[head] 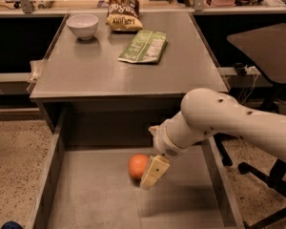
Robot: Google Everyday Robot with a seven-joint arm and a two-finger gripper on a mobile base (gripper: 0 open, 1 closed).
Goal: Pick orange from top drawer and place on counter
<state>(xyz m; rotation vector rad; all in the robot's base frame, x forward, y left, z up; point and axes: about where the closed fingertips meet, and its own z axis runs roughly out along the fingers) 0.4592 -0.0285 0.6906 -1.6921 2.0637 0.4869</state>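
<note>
A small round orange (138, 166) lies on the bare grey floor of the open top drawer (95, 199). It sits a little right of the drawer's middle and nearer the drawer's back than its front edge. The drawer is pulled out below the front edge of the counter (109, 75) and is nearly as wide as the counter.

The gripper (150, 173), cream-coloured, is down inside the drawer. It is pressed against the right side of the orange and tilted, with its tip pointing down and left. It is wide open and not holding the fruit.

A thick white arm (219, 120) comes in from the right edge of the view. It passes over the drawer's right wall, just below the counter's front right corner.

On the counter, a white bowl (82, 25) stands near the back left corner. A brown snack bag (123, 12) stands at the back edge, just right of the bowl. A flat green packet (144, 46) lies near the middle, toward the back and slightly right, well apart from the front edge.

To the right of the counter is a dark side table (267, 49) with rounded edges. Below it, part of a black chair base (271, 180) shows. A speckled floor (19, 151) lies to the left of the drawer.
</note>
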